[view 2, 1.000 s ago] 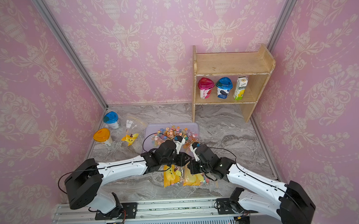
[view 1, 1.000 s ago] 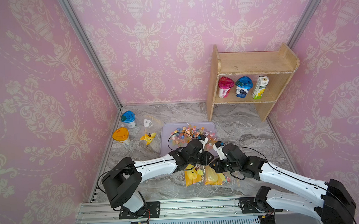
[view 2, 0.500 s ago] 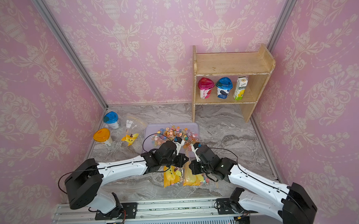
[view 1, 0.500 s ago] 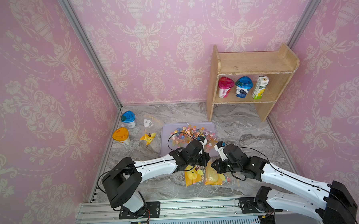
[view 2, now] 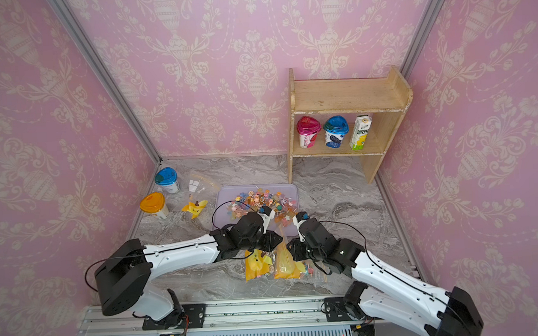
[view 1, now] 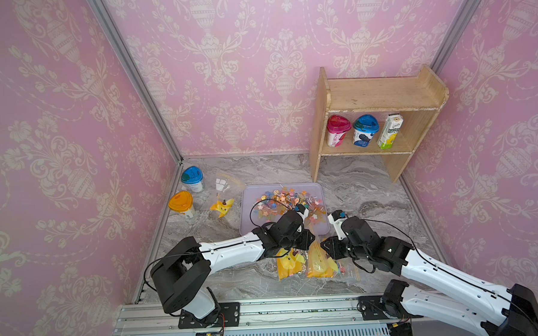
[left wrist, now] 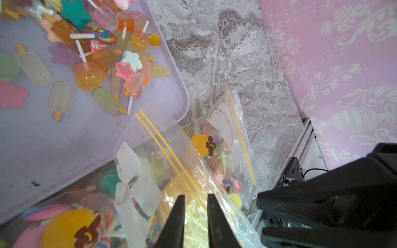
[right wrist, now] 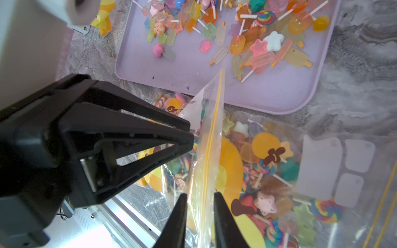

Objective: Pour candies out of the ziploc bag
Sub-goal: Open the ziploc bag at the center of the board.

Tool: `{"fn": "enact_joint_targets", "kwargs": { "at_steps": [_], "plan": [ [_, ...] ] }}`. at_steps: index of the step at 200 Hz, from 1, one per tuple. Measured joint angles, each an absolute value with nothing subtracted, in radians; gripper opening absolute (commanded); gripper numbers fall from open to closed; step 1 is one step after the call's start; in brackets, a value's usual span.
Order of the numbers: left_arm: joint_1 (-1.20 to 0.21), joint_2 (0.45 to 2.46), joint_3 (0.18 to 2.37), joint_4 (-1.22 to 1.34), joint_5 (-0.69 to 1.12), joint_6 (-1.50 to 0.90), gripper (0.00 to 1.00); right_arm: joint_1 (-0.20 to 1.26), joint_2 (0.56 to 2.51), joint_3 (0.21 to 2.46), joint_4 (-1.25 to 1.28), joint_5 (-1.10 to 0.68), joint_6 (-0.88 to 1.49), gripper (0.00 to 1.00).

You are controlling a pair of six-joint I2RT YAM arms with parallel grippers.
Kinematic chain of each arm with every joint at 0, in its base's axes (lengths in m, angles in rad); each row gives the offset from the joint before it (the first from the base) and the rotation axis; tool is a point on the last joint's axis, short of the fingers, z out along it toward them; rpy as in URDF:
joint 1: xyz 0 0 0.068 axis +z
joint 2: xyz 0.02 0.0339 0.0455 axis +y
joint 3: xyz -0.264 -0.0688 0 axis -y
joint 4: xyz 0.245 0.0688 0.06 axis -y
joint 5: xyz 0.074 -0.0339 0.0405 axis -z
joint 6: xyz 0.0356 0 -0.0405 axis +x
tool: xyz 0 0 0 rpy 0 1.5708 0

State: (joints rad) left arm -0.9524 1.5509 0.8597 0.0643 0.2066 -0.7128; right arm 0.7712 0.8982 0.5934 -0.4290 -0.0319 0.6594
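Note:
Two clear ziploc bags with yellow zip lines lie in front of the lavender tray (view 1: 254, 225). One bag (view 1: 320, 263) has its mouth edge standing up between my grippers, and the other bag (view 1: 289, 261) lies beside it. Both hold candies and yellow paper. Loose candies (view 1: 281, 199) cover the tray's far half. My left gripper (left wrist: 196, 196) is open a little, with the bag's film (left wrist: 171, 150) between its jaws. Facing it, my right gripper (right wrist: 200, 194) is also slightly open and straddles the zip edge (right wrist: 210, 139). In both top views the tips nearly meet.
An emptied clear bag (view 1: 223, 184) and a yellow paper figure (view 1: 222, 207) lie left of the tray, next to a blue-lidded cup (view 1: 192, 178) and an orange-lidded cup (view 1: 181, 204). A wooden shelf (view 1: 377, 95) with two cups and a carton stands back right. A metal rail (view 1: 267, 306) runs along the front.
Both arms stay almost where they were over the bags; the right wrist has shifted only slightly. The bags and the tray have not visibly moved.

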Motion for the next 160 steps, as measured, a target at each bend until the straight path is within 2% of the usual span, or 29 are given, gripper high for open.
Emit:
{"fn": "enact_joint_targets", "kwargs": {
  "at_steps": [45,92,132,160],
  "plan": [
    [-0.952,1.551,0.88,0.063,0.206,-0.713,0.37,0.628,0.876,0.53,-0.42,-0.02,0.686,0.3],
    [-0.952,1.566,0.89,0.062,0.206,-0.714,0.41,0.627,0.945,0.493,-0.333,-0.144,0.689,0.31],
    [-0.952,1.575,0.892,0.063,0.206,-0.716,0.41,0.663,0.969,0.493,-0.259,-0.191,0.698,0.31],
    [-0.952,1.59,0.892,0.062,0.206,-0.718,0.34,0.681,0.999,0.493,-0.234,-0.199,0.708,0.3]
  ]
}}
